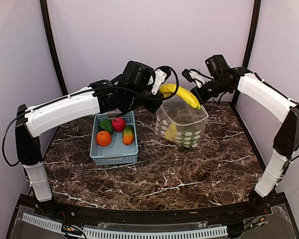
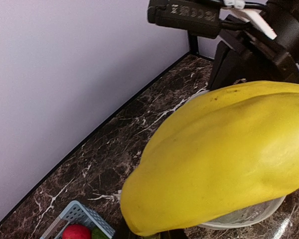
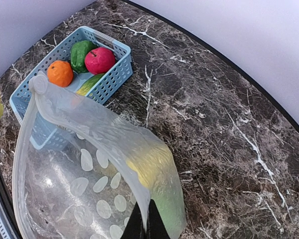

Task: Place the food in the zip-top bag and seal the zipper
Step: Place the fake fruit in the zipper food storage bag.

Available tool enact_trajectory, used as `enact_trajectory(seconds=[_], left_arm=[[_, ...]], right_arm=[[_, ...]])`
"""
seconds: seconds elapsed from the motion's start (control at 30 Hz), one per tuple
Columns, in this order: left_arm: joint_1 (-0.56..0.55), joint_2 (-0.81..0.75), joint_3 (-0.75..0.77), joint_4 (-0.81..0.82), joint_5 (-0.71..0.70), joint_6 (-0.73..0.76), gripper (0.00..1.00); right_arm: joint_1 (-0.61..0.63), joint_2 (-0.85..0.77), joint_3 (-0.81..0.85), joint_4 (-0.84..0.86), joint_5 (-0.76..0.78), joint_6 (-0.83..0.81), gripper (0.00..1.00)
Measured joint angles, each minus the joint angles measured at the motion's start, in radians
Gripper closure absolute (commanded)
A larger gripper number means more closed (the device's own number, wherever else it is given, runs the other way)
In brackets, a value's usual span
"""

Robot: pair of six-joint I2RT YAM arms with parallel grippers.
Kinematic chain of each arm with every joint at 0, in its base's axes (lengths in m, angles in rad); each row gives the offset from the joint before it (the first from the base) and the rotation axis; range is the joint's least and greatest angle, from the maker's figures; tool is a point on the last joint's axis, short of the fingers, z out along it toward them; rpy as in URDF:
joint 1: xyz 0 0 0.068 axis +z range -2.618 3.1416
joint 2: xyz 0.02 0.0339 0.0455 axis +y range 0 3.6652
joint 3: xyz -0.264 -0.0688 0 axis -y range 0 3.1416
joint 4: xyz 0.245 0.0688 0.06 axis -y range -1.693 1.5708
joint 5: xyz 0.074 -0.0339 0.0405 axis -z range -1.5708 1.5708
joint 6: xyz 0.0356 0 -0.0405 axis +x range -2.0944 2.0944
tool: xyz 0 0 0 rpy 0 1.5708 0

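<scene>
Your left gripper clamps the yellow plastic banana bunch over the open clear white-dotted zip-top bag, just right of the light-blue slotted basket; your right gripper pinches its rim.

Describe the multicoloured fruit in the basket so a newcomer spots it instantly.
Look in the light-blue basket left of the dotted bag. It is the elongated piece nearest the bag, shading green to red, unlike the plain orange, apple and pepper.

One banana bunch, four foods in one basket, one bag.
</scene>
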Motion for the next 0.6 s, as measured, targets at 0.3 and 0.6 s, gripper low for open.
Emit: enact_trajectory(seconds=[0.3, 0.6], left_arm=[[-0.016, 0.120, 0.111, -0.113, -0.264, 0.022, 0.88], [-0.077, 0.228, 0.224, -0.147, -0.443, 0.169, 0.88]], right_arm=[[0.000, 0.000, 0.000, 0.000, 0.036, 0.025, 1.00], [0.000, 0.000, 0.000, 0.000, 0.031, 0.039, 1.00]])
